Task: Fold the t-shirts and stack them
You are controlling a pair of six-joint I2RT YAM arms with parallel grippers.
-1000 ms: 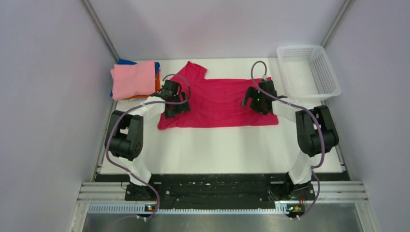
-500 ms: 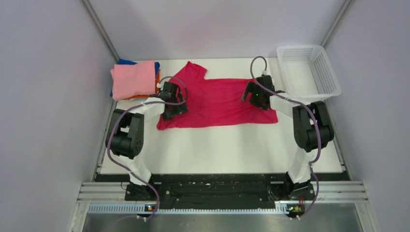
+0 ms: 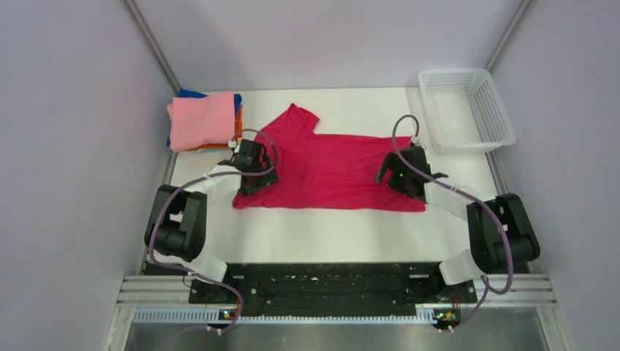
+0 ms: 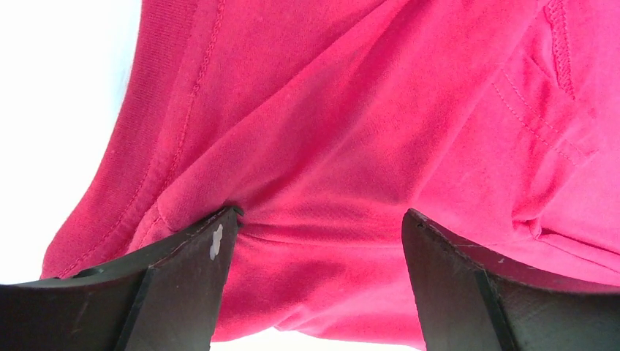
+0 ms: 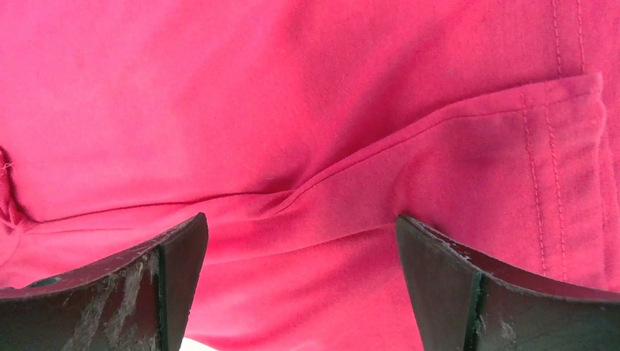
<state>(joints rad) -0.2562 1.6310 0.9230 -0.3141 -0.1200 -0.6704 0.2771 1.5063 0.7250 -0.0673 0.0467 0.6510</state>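
Note:
The crimson-red t-shirt [image 3: 333,164] lies spread flat across the middle of the white table, one sleeve pointing to the far left. My left gripper [image 3: 252,181] is open, its fingertips pressed on the shirt's left near part; the left wrist view [image 4: 319,219] shows red cloth [image 4: 351,110] bunched between the jaws. My right gripper [image 3: 404,184] is open and pressed on the shirt's right near part; the right wrist view [image 5: 301,223] shows a fold of cloth [image 5: 292,95] between the jaws. A folded stack stands at the far left, pink [image 3: 202,119] on top, orange [image 3: 238,126] and blue [image 3: 191,93] edges showing below.
A white plastic mesh basket [image 3: 504,117] stands at the far right corner. Bare white table [image 3: 329,234] lies between the shirt and the arm bases. Grey walls close in both sides.
Both grippers have moved toward the near edge, and the red shirt has slid that way with them. The right gripper first went back, then came nearer.

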